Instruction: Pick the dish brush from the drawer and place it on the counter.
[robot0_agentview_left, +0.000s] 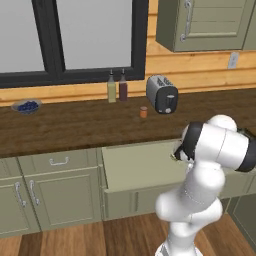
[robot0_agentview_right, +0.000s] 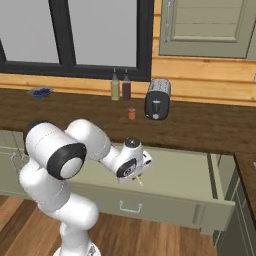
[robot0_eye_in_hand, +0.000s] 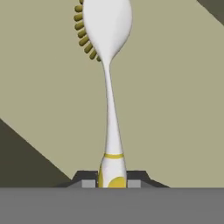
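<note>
The dish brush (robot0_eye_in_hand: 111, 87), white with a yellow-banded handle end and olive bristles on its head, stands out along the hand view. My gripper (robot0_eye_in_hand: 111, 183) is shut on its handle end, with one dark fingertip on each side. Behind the brush lies the pale green floor of the open drawer (robot0_eye_in_hand: 175, 96). In the right base view my gripper (robot0_agentview_right: 139, 176) points down over the drawer (robot0_agentview_right: 180, 175), and a bit of the brush (robot0_agentview_right: 140, 181) shows under it. From the left base, my arm hides the hand above the drawer (robot0_agentview_left: 135, 165). The dark wood counter (robot0_agentview_left: 75, 125) runs behind.
On the counter stand a toaster (robot0_agentview_left: 162, 93), two bottles (robot0_agentview_left: 117, 86), a small orange cup (robot0_agentview_left: 143, 112) and a bowl of blueberries (robot0_agentview_left: 26, 106). A wall cabinet (robot0_agentview_left: 205, 22) hangs above. The drawer's front panel (robot0_agentview_right: 150, 202) juts into the aisle.
</note>
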